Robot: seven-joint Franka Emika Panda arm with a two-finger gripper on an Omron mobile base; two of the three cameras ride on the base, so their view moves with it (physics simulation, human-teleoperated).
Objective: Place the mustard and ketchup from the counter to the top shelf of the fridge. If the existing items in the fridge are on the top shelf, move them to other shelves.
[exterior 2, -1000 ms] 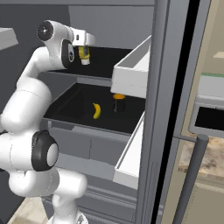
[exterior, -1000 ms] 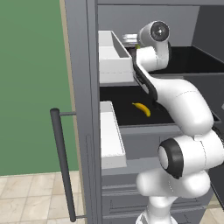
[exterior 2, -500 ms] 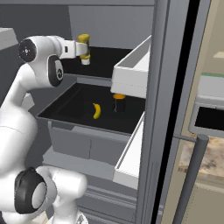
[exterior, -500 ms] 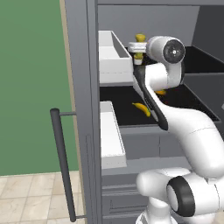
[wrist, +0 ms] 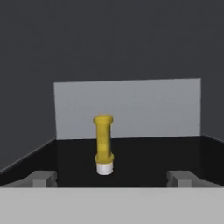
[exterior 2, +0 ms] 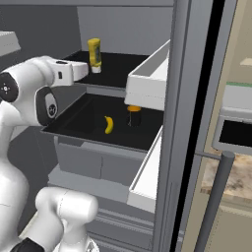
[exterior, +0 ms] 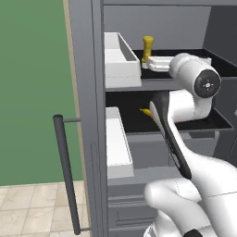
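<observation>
The small yellow mustard squeeze bottle stands upside down, cap down, on the flat black top shelf of the tall grey fridge; the end effector sits at that shelf's front edge, short of the bottle, its fingers spread fully apart and holding nothing; one shelf below the bottle lie a small yellow banana and, just beside it, a short dark cylinder with an orange top.

mustard upright on top shelf, banana and dark cylinder below
</observation>
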